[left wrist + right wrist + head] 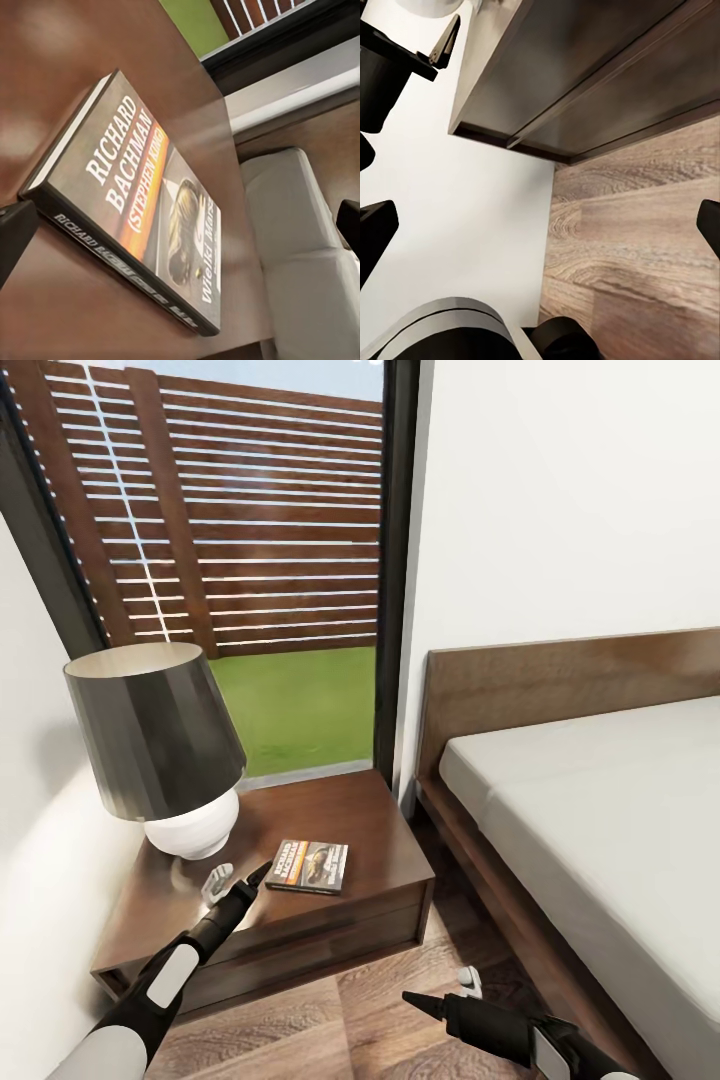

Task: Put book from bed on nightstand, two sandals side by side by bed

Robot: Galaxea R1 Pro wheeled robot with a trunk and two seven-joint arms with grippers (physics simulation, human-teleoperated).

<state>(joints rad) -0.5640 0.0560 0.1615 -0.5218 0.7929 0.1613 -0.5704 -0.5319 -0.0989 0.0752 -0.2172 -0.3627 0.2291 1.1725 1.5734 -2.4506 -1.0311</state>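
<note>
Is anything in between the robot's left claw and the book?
No, nothing visible is. The left gripper is open just beside the book, which lies flat on the nightstand. The lamp stands off to the side, not between them.

The thin paperback book with a dark photo cover and an orange streak (142, 202) carries white lettering "RICHARD BACHMAN" on its front, with "(STEPHEN KING)" in white on the orange beneath it. The dark spine repeats "RICHARD" in small white letters; the remaining title words are too blurred to read.
</note>
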